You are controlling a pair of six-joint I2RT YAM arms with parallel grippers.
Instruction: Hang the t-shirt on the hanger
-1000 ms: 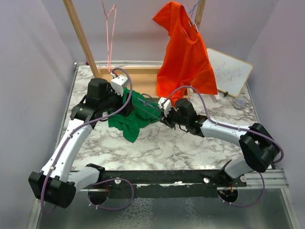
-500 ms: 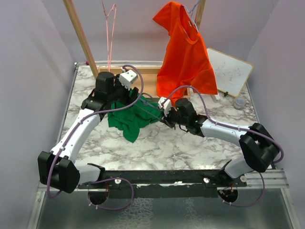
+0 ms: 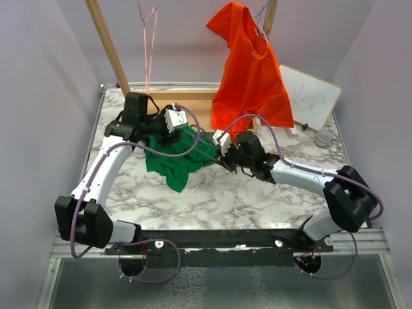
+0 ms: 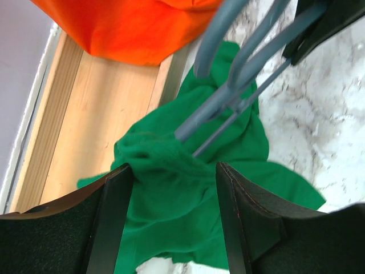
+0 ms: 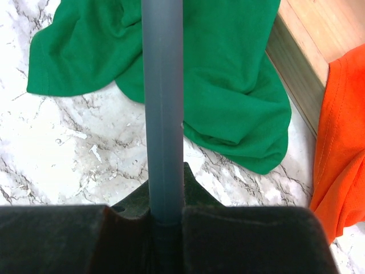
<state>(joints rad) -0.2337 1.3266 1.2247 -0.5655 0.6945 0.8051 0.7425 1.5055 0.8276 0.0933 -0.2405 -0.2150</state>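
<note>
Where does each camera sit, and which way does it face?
Top external: above and behind the bases, facing down over the table; both arms show.
Left wrist: above the t-shirt, facing down at it and the hanger; open left gripper shows.
Right wrist: beside the t-shirt, facing along the hanger; right gripper clamps it.
All share the t-shirt.

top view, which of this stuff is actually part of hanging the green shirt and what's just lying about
Part of the job:
- green t-shirt
- blue-grey hanger, held in the right gripper
- left gripper, at the shirt

Just lying about:
- orange t-shirt, hung at the back
- pink wire hanger
- whiteboard
- wooden rack
</note>
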